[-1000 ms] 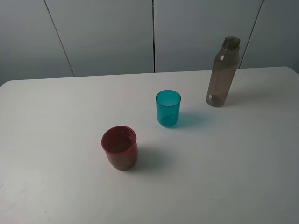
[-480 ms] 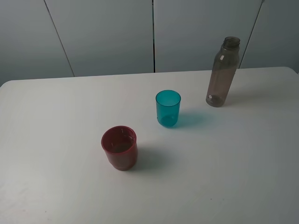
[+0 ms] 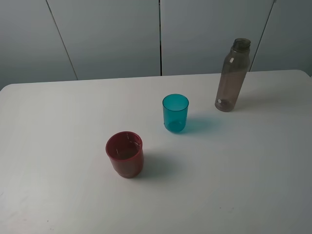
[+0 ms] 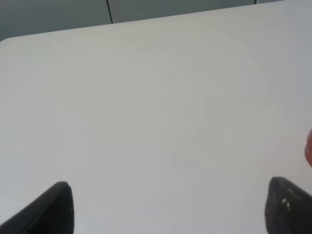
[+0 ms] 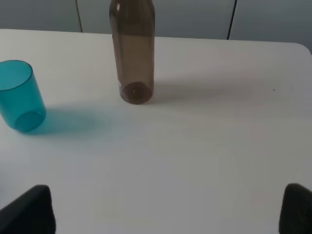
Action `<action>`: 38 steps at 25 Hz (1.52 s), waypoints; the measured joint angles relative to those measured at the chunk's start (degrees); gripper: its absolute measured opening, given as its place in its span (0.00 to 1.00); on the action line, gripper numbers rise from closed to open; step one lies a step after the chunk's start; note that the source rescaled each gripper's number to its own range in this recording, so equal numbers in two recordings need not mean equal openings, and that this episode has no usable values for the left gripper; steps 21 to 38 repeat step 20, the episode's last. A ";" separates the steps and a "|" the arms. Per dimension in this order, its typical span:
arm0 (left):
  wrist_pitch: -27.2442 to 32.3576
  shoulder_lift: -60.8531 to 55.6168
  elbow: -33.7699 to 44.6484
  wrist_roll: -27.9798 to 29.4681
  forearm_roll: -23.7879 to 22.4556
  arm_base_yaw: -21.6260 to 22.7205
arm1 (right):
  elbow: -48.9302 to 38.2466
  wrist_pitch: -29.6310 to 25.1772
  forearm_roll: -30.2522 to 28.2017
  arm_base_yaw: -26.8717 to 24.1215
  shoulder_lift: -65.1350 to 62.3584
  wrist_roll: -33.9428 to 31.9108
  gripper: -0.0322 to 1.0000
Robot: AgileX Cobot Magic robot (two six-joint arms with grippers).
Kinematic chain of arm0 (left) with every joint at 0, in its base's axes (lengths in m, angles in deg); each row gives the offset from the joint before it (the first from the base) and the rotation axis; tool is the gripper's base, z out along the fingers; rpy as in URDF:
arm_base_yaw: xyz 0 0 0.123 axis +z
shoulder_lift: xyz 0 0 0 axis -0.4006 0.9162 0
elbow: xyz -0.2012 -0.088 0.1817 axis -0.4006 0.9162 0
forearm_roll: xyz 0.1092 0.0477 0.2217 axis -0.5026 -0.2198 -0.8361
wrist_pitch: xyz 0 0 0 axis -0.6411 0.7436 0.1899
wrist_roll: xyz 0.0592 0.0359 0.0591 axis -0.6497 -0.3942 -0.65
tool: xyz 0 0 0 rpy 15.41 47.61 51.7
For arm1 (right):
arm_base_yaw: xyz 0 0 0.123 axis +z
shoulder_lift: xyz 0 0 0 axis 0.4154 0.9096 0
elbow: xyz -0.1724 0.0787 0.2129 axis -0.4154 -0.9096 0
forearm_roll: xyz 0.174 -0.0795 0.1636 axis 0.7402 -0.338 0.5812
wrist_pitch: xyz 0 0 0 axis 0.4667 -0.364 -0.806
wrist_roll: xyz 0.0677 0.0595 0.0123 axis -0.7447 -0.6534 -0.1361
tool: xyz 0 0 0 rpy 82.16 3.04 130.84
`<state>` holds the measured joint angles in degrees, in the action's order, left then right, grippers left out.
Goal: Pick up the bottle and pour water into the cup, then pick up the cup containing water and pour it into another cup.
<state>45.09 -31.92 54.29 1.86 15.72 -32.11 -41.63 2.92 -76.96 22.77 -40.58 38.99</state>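
The bottle, tall and smoky grey-brown with no cap, stands upright at the back right of the white table. The teal cup stands near the middle. The dark red cup stands in front of it, to the left. Neither arm shows in the high view. My left gripper is open and empty over bare table, with a sliver of the red cup at the frame's edge. My right gripper is open and empty, facing the bottle and the teal cup from a distance.
Grey wall panels rise behind the table's far edge. The table's rounded back corners show at the left and right of the high view.
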 joint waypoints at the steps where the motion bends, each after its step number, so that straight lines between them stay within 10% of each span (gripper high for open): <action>1: 0.00 0.00 0.00 0.00 0.00 0.00 | 0.00 0.00 0.00 0.00 0.00 0.00 1.00; 38: 0.00 0.00 0.00 0.00 0.00 0.00 | 0.00 0.04 -1.29 0.00 0.00 -1.90 1.00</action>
